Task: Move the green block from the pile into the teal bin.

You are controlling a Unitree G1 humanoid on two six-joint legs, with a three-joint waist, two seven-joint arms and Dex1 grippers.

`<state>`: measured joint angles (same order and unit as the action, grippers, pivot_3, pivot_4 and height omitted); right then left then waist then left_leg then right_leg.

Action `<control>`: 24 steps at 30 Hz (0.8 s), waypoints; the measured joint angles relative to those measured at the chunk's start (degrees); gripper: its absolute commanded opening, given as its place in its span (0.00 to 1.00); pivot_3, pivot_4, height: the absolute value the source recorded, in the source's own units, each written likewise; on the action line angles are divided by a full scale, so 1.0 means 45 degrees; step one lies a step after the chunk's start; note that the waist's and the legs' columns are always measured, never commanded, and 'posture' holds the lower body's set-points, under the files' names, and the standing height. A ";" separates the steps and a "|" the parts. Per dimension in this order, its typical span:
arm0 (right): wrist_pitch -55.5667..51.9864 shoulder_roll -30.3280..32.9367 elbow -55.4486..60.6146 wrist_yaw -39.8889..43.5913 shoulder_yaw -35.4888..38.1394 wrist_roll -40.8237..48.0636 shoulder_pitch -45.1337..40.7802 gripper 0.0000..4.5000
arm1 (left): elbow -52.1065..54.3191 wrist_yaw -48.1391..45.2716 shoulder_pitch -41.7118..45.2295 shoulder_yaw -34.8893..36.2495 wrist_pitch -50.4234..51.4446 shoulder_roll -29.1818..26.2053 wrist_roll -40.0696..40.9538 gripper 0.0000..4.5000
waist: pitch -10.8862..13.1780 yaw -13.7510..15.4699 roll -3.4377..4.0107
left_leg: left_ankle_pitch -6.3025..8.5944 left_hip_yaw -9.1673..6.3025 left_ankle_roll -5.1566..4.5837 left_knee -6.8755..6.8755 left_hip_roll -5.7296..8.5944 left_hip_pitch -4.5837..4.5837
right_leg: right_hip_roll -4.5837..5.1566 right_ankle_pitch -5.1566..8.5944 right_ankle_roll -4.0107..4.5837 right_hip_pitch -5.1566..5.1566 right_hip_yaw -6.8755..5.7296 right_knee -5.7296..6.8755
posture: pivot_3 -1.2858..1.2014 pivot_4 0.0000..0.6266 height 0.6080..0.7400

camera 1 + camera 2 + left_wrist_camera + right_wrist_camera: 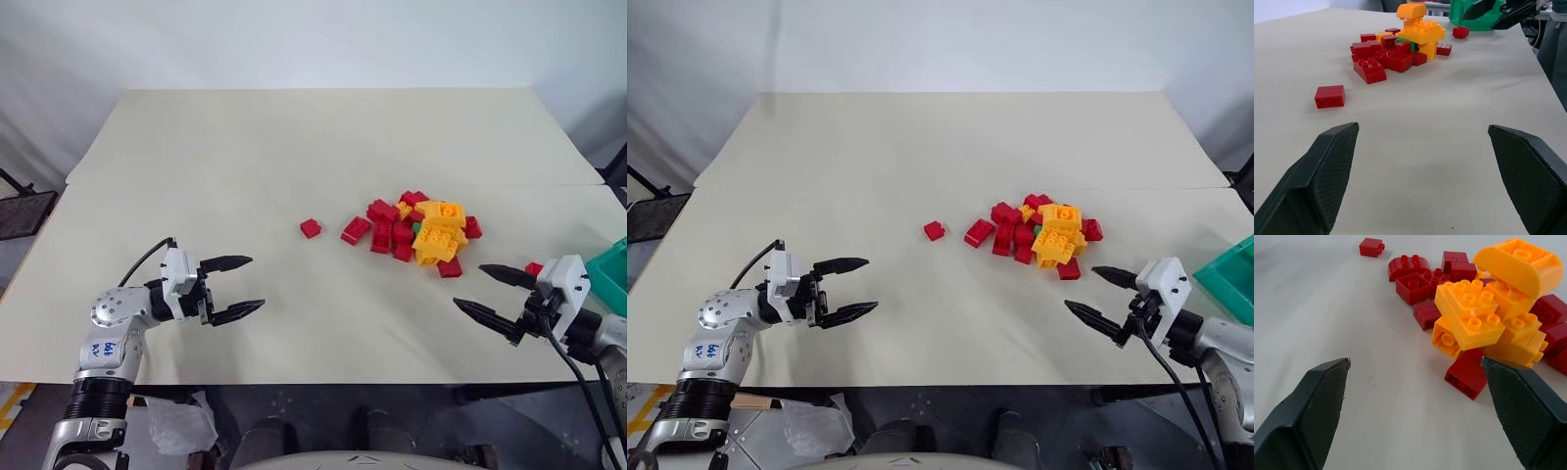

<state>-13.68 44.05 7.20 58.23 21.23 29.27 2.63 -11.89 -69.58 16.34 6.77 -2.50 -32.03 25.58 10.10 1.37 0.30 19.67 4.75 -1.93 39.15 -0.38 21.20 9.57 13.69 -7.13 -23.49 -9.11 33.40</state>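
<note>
The pile [421, 230] of red and yellow-orange studded bricks lies right of the table's middle. A sliver of the green block [415, 227] peeks out between red and yellow bricks in the heap, and the left wrist view shows the green block [1409, 47] under the yellow ones. The teal bin [612, 274] sits at the right table edge, cut off by the frame. My left gripper [255, 282] hovers open near the front left, far from the pile. My right gripper [469, 286] is open just in front of the pile, its fingers pointing at the heap with nothing between them.
A single red brick [311, 228] lies apart, left of the pile. Another red brick [533, 268] rests between the pile and the bin, close behind my right gripper. A seam [245, 184] crosses the cream table behind the pile.
</note>
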 measured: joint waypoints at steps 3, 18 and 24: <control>-0.0009 0.0000 0.0158 -0.0079 0.0000 0.0049 -0.0027 1.00 | -0.0011 0.0040 0.0116 0.0000 0.0007 0.0000 0.0001 1.00 | 0.0000 0.0011 0.0000 | 0.0000 0.0000 0.0000 0.0000 0.0001 0.0001 | 0.0000 0.0000 0.0000 0.0001 0.0000 0.0000 | 0.52 0.24 1.00; -0.1587 -0.0002 0.2304 -0.2007 0.0109 0.0351 0.0000 0.96 | 0.0008 0.0810 0.0382 0.0003 0.0719 -0.0007 -0.0093 1.00 | 0.0000 0.0011 0.0000 | 0.0003 0.0000 0.0004 0.0000 -0.0004 0.0004 | -0.0002 0.0000 0.0000 -0.0004 0.0000 -0.0001 | 0.52 0.24 1.00; -0.3499 -0.0318 0.4627 -0.4023 -0.0181 0.0870 -0.0567 0.57 | 0.0049 0.0119 0.1140 0.0011 0.0733 0.0020 0.0477 1.00 | 0.0000 -0.0006 -0.0001 | 0.0003 -0.0001 0.0005 0.0000 -0.0005 0.0006 | -0.0002 0.0000 0.0000 -0.0011 0.0002 0.0001 | 0.52 0.24 1.00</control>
<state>-29.43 42.62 28.02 40.13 20.41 33.19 0.08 -11.67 -69.05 21.47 6.83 0.80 -31.94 27.73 10.10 1.34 0.30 19.69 4.75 -1.91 39.15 -0.40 21.23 9.56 13.69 -7.13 -23.54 -9.10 33.41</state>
